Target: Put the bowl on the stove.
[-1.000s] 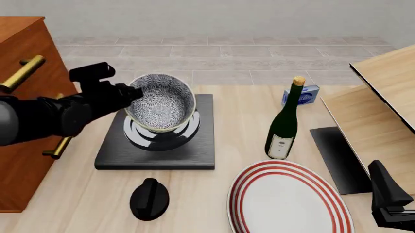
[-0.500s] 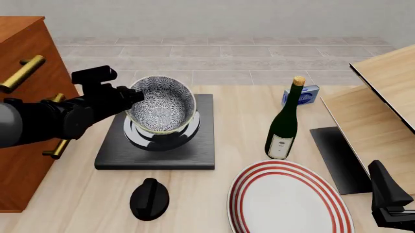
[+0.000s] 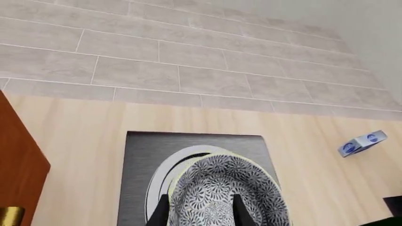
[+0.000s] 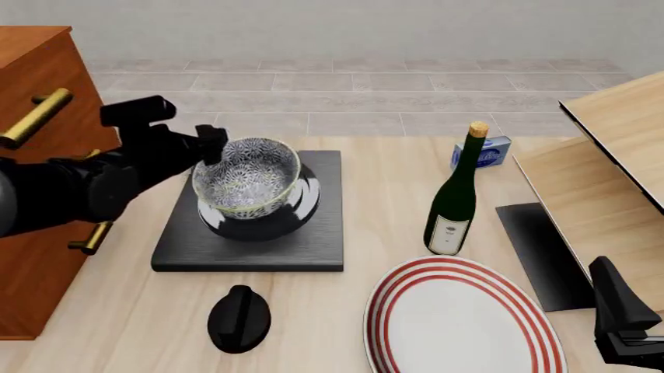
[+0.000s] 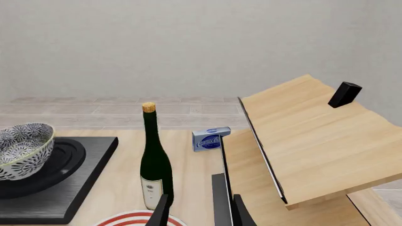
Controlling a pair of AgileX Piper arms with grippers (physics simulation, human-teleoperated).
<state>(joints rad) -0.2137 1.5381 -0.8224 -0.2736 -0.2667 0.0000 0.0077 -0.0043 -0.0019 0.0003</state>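
Your left gripper (image 4: 213, 144) sat at the far-left rim of the bowl (image 4: 247, 185), fingers (image 3: 162, 214) straddling it over the stove (image 4: 322, 225); whether they pinched, I couldn't tell.

**Bowl lowered onto the burner**

The bowl (image 4: 247, 183) has dropped from its raised, tilted pose a second ago — it now sits more level on the stove (image 4: 252, 225) rings. The left gripper (image 4: 213, 144) has shifted left and slightly up — its fingers apart at the bowl's far-left rim.
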